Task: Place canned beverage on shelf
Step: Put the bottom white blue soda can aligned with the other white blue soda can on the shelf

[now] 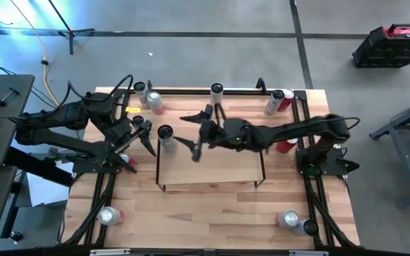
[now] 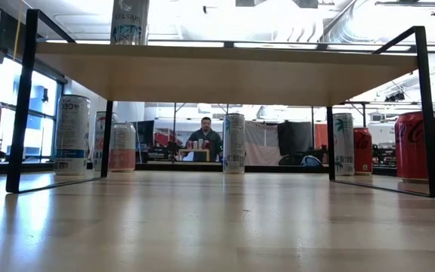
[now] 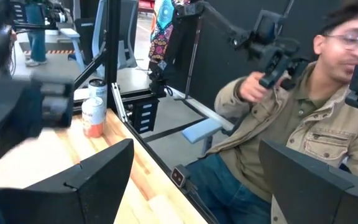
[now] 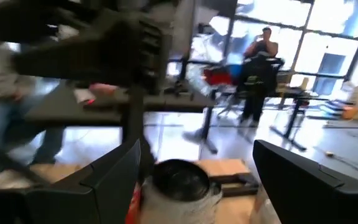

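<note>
- One shelf is sitting at the middle of the table.
- One can is standing upright on the shelf, at its left end toward the back; the low view is showing only its bottom part above the board.
- Right claw is hovering over the shelf, just right of that can, with fingers spread wide and gripping nothing; the right wrist view is showing a dark can top low between the fingers.
- Left claw is hanging just off the shelf's left end, fingers wide, carrying nothing.
- Two back-left cans are sitting behind the shelf's left corner.
- One back-centre can is standing behind the shelf.
- Two back-right cans are sitting behind the shelf's right corner, one of them red.
- One red can is sitting just right of the shelf, partly under the right arm.
- One front-left can is standing in front of the shelf, to the left.
- Two front-right cans are sitting in front of the shelf, to the right.
- One person is sitting beyond the table edge in the left wrist view.
</note>
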